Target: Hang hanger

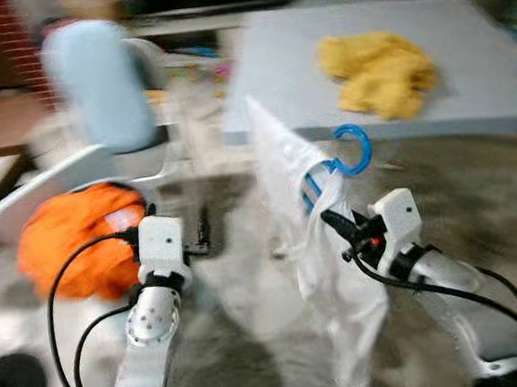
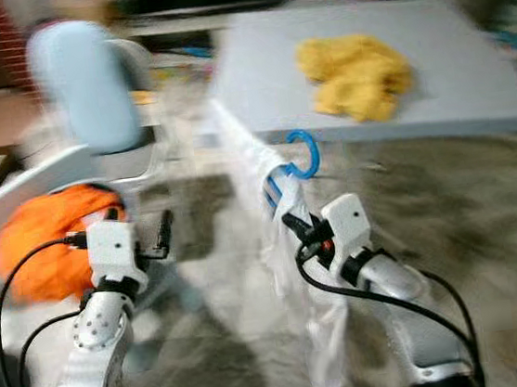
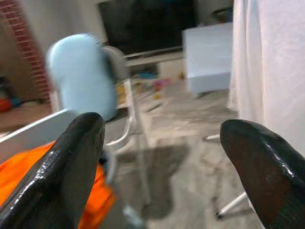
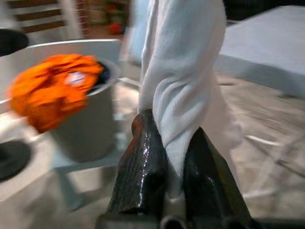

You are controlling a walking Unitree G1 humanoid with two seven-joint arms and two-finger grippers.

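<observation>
Transport step: right gripper (image 1: 335, 225) clamps white garment (image 1: 316, 243) on blue hanger (image 1: 343, 158); left gripper (image 1: 201, 237) spread wide, empty. Next move requires locating a rail.

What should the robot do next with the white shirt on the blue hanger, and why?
Probably keep carrying it and look for a rail. The right pincer is shut on the white shirt, whose blue hanger has its hook free, and I see nothing to hang it on. The left pincer is open and holds nothing. The picture is blurred, so I'd go slowly.
</observation>
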